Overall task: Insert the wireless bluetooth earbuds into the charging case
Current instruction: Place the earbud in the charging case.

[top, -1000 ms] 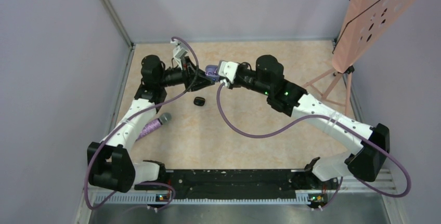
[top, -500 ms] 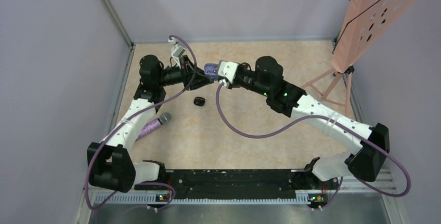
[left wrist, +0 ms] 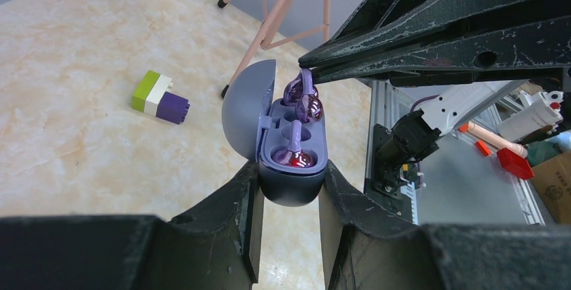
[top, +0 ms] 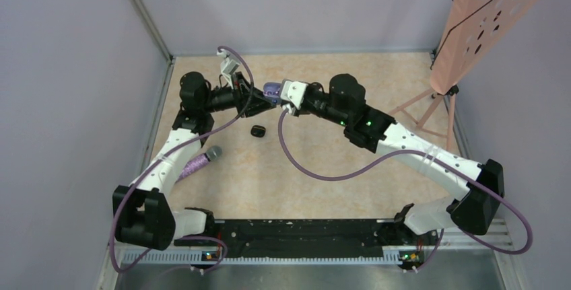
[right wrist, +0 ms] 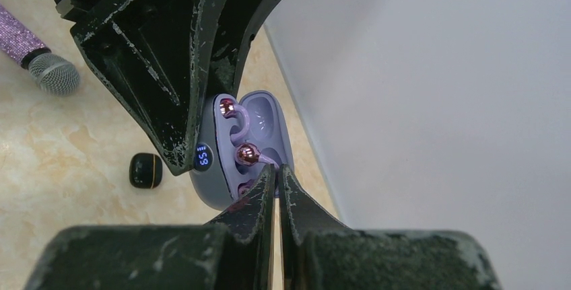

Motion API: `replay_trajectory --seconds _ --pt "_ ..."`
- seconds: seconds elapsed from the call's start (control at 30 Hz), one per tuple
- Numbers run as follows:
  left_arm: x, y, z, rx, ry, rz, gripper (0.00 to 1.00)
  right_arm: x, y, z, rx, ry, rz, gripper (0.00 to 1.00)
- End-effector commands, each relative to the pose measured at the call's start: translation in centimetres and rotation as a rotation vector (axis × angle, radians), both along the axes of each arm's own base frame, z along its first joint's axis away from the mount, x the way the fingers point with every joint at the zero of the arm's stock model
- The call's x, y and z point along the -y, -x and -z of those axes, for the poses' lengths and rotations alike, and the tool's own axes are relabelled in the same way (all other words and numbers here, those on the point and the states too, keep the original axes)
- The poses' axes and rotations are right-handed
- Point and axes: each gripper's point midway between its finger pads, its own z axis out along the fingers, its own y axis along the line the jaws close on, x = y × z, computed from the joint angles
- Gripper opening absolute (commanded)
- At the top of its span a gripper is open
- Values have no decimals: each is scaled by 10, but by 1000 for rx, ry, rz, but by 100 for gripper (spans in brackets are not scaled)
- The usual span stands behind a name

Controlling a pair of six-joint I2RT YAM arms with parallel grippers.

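The earbuds (left wrist: 296,159) look glossy, the charging case (left wrist: 246,112) smooth matt plastic.

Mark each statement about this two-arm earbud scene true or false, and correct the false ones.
1. The left gripper holds the charging case with its lid open. True.
2. The right gripper stands wide open. False: it is shut on a purple earbud at the case.
3. A second earbud sits in the case. True.
4. The microphone stands upright. False: it lies flat on the table.
5. The toy block is inside the case. False: it lies on the table, apart from it.
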Motion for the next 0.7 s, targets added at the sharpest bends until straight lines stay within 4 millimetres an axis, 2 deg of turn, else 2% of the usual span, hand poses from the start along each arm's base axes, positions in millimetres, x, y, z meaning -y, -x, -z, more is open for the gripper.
replay_trajectory --seconds 0.0,0.2,0.27,0.57,0.6,0.67 --pt "-3 3 -22 106 23 -16 0 -5 7 1 -9 9 -9 0" --pt "-3 2 -22 107 23 -18 0 -7 7 5 -3 26 -22 0" --pt "-3 2 -21 104 23 -18 0 -7 9 12 -15 51 -32 0" --pt "-3 -1 -16 107 12 -21 0 -12 15 15 -24 66 -76 0" --pt "-3 0 -16 108 11 -20 0 -12 16 15 -30 65 -82 2" --pt "-3 -1 -13 109 7 -21 0 -13 18 13 -45 64 -92 12"
